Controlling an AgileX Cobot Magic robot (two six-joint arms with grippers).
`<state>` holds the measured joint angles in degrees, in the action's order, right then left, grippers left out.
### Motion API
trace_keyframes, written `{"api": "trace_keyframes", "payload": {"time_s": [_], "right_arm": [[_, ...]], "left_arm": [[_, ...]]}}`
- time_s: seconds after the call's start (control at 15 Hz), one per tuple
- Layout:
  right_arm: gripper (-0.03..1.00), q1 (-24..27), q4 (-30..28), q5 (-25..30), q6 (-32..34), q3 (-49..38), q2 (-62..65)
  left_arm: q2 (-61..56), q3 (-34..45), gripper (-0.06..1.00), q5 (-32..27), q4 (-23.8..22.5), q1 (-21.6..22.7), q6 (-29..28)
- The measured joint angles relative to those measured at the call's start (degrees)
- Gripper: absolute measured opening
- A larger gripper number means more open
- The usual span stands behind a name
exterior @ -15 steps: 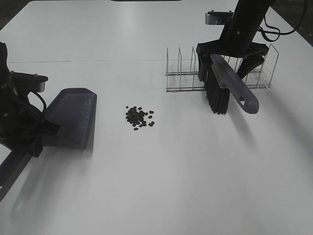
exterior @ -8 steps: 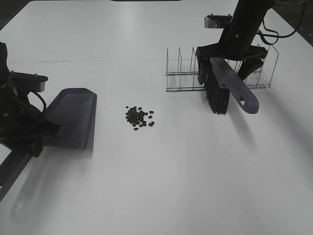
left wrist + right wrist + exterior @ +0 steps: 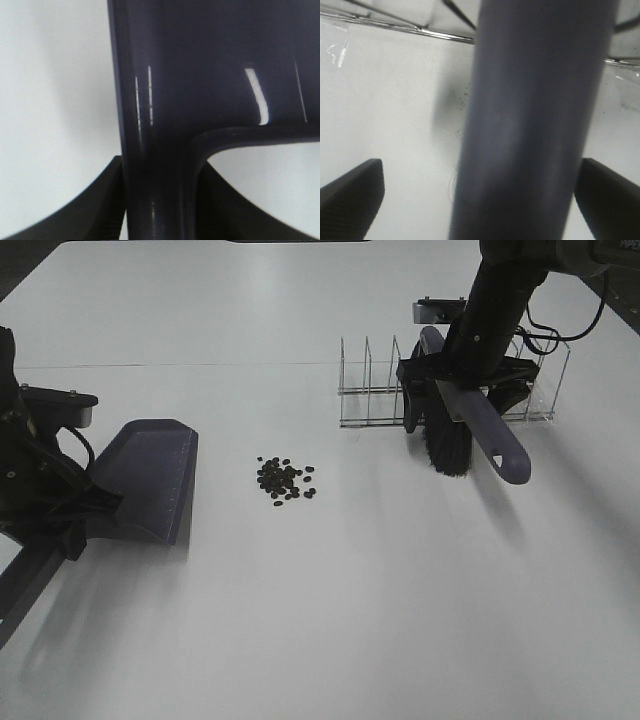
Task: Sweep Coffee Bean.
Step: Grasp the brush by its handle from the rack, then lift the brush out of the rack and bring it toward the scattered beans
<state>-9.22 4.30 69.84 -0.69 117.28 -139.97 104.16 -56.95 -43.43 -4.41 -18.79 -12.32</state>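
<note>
The coffee beans point(image 3: 284, 480) lie in a small dark cluster on the white table point(image 3: 330, 620). The purple dustpan point(image 3: 150, 480) rests on the table left of them, its mouth facing the beans. My left gripper point(image 3: 62, 512) is shut on the dustpan's handle point(image 3: 159, 165), which sits between its black fingers point(image 3: 95, 205). My right gripper point(image 3: 458, 388) is shut on the purple brush point(image 3: 470, 410), with black bristles point(image 3: 448, 445) pointing down in front of the wire rack, well right of the beans. The handle point(image 3: 535, 100) fills the right wrist view.
A clear wire rack point(image 3: 372, 390) with upright dividers stands at the back right, directly behind the brush; its wires point(image 3: 400, 27) show in the right wrist view. The table's left edge point(image 3: 20, 585) lies close under the left arm.
The right gripper has turned the brush, swinging the handle more upright and shifting the bristles slightly. The left arm, dustpan and beans have not moved.
</note>
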Motion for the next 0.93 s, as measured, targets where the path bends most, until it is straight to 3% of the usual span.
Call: {"api": "trace_keyframes", "payload": {"time_s": [0.27,0.6,0.67,0.93], "right_arm": [[0.87,0.0,0.0,0.0,1.26,0.0,0.0],[0.35,0.0,0.06,0.0,2.98,0.0,0.0],[0.31,0.0,-0.06,0.0,3.09,0.0,0.0],[0.32,0.11,-0.11,0.06,3.09,0.0,0.0]], "left_arm": [[0.0,0.0,0.33,0.06,-0.06,0.0,0.0],[0.0,0.0,0.33,0.06,-0.06,0.0,0.0],[0.0,0.0,0.33,0.06,-0.06,0.0,0.0],[0.0,0.0,0.33,0.06,-0.06,0.0,0.0]]}}
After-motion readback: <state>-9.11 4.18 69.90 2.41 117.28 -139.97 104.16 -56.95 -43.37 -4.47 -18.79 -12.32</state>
